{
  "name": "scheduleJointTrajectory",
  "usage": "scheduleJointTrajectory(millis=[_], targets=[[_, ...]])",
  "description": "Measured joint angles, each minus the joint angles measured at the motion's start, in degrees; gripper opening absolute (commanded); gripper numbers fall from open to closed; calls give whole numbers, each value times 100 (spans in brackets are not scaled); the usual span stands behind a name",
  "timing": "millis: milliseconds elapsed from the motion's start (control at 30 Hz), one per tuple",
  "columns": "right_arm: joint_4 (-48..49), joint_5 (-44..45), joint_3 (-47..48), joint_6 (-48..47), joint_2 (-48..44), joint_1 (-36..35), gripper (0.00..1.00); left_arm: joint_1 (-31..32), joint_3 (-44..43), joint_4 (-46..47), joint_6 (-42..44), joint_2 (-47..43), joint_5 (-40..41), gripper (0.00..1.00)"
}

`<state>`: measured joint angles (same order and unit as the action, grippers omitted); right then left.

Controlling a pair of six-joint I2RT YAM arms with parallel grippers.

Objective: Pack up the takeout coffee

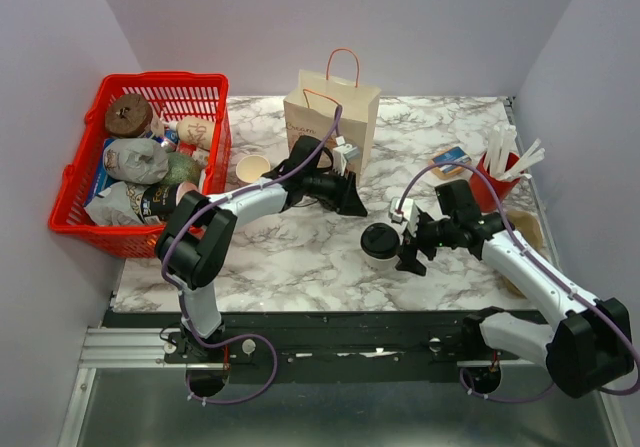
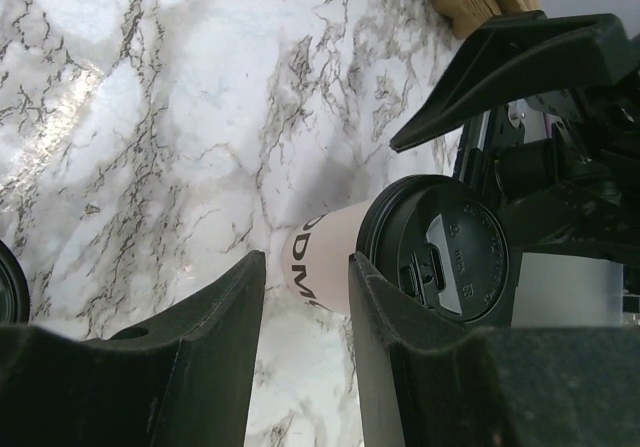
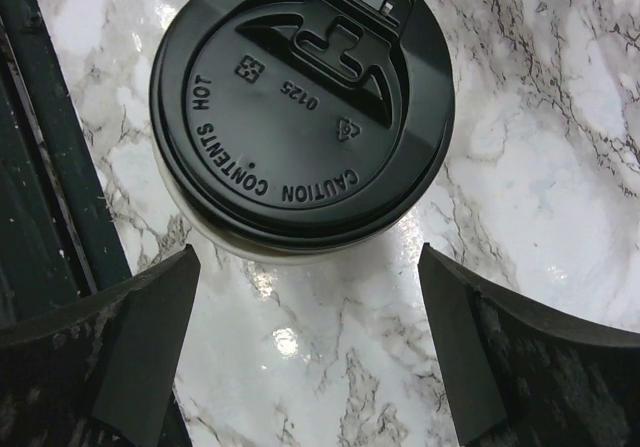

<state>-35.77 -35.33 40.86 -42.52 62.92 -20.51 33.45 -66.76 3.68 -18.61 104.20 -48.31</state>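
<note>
The takeout coffee [image 1: 380, 242], a small whitish cup with a black lid, stands upright on the marble table in front of the tan paper bag [image 1: 330, 112]. My right gripper [image 1: 403, 249] sits just right of the cup, open. In the right wrist view the lid [image 3: 300, 107] lies just beyond the spread fingertips [image 3: 140, 327], not between them. My left gripper [image 1: 352, 199] hovers by the bag's base, above and left of the cup. Its jaws [image 2: 305, 297] stand apart with nothing held between them, and the cup [image 2: 325, 257] lies ahead.
A red basket [image 1: 215, 102] full of wrapped food fills the far left. A tan paper cup [image 1: 253, 169] stands between the basket and the bag. At far right are a red cup of white utensils [image 1: 500, 172], a small box [image 1: 452, 157] and brown paper [image 1: 525, 232].
</note>
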Motion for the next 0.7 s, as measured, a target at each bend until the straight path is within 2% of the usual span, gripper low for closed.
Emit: scheduleJointTrajectory(millis=[333, 700], targets=[[442, 2, 0, 166, 501, 0, 100, 184, 0, -42, 59, 0, -4, 47], [745, 2, 0, 466, 546, 0, 100, 238, 0, -48, 61, 0, -9, 47]])
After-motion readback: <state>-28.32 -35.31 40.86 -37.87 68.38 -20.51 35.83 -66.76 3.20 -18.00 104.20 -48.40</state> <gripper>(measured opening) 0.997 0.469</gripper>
